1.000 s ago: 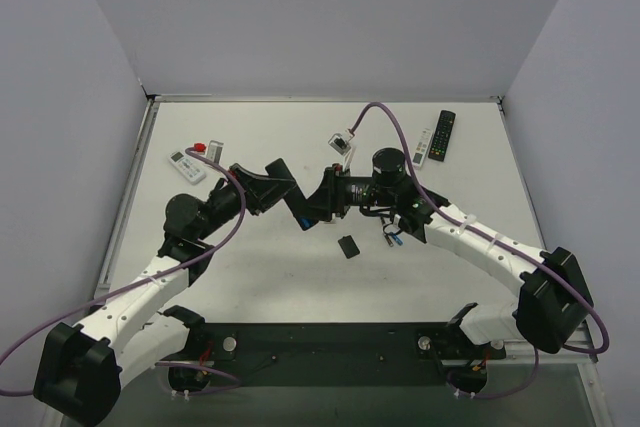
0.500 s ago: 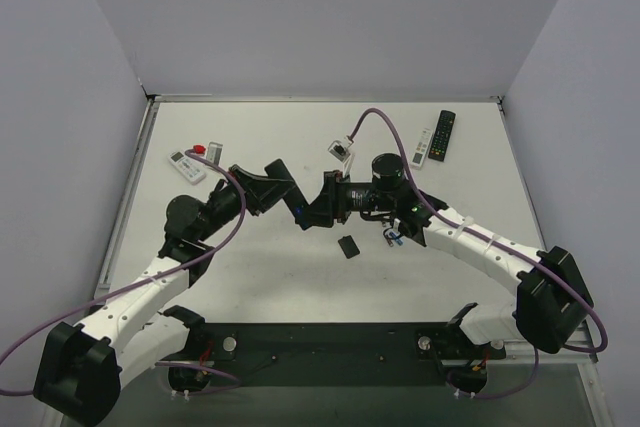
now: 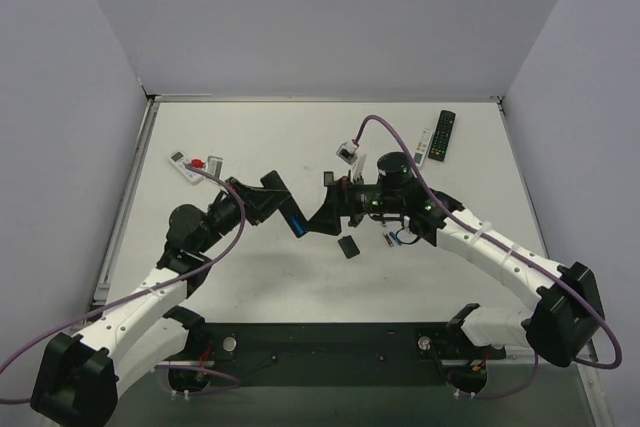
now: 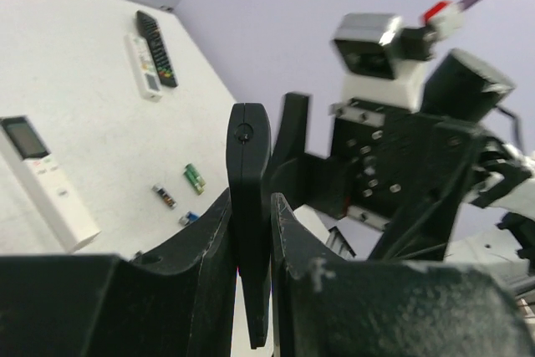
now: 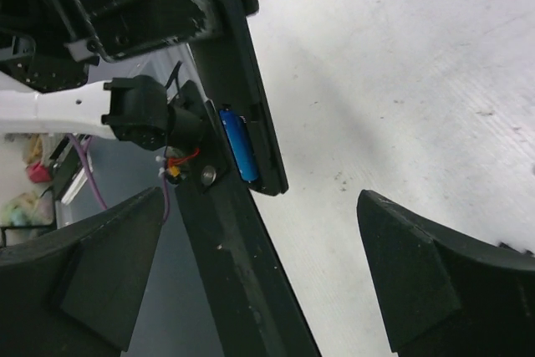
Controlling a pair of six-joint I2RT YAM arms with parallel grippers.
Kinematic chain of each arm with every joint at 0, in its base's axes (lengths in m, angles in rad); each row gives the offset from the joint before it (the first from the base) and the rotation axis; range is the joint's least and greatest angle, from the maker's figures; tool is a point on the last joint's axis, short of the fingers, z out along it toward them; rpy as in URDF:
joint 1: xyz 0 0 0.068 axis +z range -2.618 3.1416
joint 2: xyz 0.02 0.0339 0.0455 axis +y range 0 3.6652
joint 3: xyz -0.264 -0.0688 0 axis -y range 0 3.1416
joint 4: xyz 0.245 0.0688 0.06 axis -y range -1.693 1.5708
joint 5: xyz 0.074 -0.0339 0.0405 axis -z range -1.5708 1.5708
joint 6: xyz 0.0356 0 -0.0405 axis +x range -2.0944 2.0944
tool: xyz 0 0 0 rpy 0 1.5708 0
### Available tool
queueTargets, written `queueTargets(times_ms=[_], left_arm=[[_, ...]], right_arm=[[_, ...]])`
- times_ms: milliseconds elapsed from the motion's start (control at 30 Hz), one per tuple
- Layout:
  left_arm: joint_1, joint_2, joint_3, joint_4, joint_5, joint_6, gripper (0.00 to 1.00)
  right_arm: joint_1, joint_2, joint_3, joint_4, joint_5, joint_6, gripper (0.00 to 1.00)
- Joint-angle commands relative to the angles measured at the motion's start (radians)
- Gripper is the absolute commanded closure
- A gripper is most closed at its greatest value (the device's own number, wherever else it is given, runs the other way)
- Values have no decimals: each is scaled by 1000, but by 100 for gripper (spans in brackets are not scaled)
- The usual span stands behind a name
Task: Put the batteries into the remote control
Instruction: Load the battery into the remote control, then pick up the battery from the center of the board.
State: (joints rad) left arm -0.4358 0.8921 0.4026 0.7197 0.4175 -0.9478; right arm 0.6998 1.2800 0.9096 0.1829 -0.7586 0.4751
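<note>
Holding the remote in the left gripper, right gripper wide, we judged the batteries light, slick, best pinched mid-barrel.

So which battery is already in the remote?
The blue one, seated in the open bay of the black remote; the other batteries lie loose on the table.

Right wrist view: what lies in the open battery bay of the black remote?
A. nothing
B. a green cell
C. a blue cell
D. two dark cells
C: a blue battery lies in the bay of the black remote, which the left pincer clamps on edge.
</note>
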Motion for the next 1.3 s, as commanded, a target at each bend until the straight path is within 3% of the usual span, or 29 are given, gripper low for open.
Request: queueTargets(times_ms=[0,67,367,667,767,900,1267], left_arm=[[5,-48,-62,-89,-97,54,100],[5,-74,-87,-124,-121,47,100],[11,-136,-189,-177,-183,-2,100],[5,-139,-173,-200,-180,12,100],[2,-137,-163,-204,-180,23,100],[2,-140,-157,-209,-183,29,100],[2,-133,-136,-229,-181,53,100]], right_arm=[[-54,-88,64,-178,183,-99,3],[-75,-94,69,-320,244,-165,3],[-216,-116,-18,-529,584,-237,16],[-361,41,-46,-571,562,-191,50],[-367,107,-31,-576,542,-204,57],[-370,192,6,-588,556,-220,74],[-367,337,89,-611,564,-256,80]])
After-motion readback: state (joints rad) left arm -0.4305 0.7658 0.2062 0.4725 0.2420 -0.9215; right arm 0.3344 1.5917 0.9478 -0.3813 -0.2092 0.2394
